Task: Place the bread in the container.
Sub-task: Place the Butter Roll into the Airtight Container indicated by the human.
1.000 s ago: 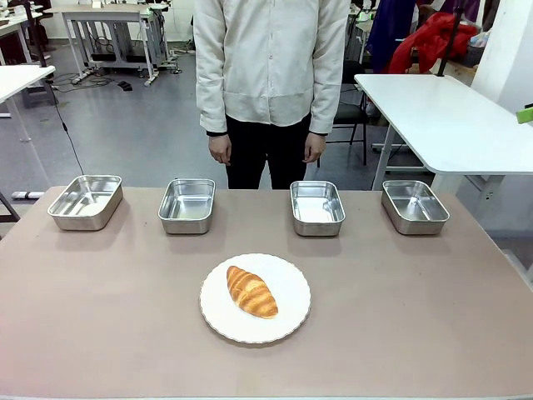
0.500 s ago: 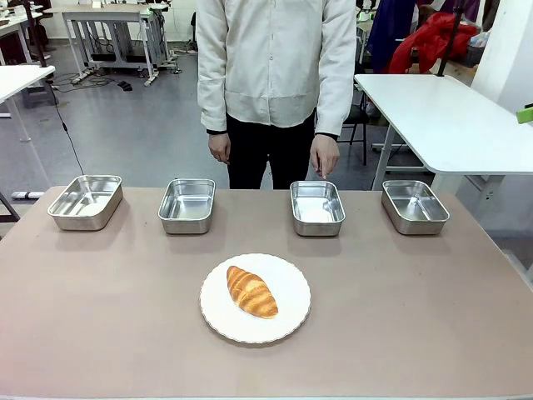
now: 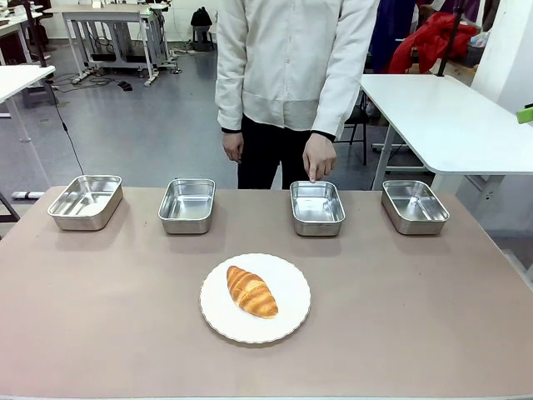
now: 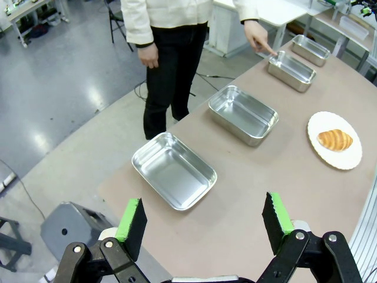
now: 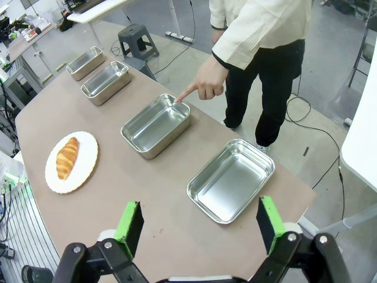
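At centre of table [image 3: 100,317]: croissant [image 3: 251,292] lay on the round white plate [image 3: 291,287], untouched.
Far edge: four steel trays [image 3: 83,218] stood in a row; the person's hand [image 3: 319,157] pointed a finger at the far rim of the third tray from the left [image 3: 317,228].
Left gripper [image 4: 203,218]: fingers spread wide, holding nothing, near the leftmost tray.
Right gripper [image 5: 199,219]: fingers spread wide, holding nothing, near the rightmost tray.
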Controlling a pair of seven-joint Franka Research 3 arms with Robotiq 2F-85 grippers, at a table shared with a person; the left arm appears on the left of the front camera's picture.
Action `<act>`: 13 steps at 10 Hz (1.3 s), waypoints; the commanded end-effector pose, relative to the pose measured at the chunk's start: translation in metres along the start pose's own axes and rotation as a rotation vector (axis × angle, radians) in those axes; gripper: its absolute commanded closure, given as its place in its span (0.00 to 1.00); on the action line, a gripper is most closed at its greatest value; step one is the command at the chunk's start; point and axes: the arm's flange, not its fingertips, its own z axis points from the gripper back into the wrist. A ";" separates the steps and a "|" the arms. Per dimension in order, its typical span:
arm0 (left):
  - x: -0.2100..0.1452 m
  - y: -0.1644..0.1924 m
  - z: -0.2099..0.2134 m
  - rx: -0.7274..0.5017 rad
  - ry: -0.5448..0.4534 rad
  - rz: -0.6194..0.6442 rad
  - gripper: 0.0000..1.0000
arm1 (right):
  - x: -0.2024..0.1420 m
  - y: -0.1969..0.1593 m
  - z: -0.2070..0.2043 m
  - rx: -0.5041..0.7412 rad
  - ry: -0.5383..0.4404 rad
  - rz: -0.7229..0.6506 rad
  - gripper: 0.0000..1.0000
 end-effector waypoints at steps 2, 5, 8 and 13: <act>0.000 0.000 0.003 -0.007 -0.011 -0.010 0.00 | 0.000 0.000 0.000 0.006 -0.007 0.001 0.00; 0.000 0.000 0.003 -0.007 -0.011 -0.010 0.00 | 0.000 0.000 0.000 0.006 -0.007 0.001 0.00; 0.000 0.000 0.003 -0.007 -0.011 -0.010 0.00 | 0.000 0.000 0.000 0.006 -0.007 0.001 0.00; 0.000 0.000 0.003 -0.007 -0.011 -0.010 0.00 | 0.073 0.062 -0.033 0.016 0.069 0.008 0.00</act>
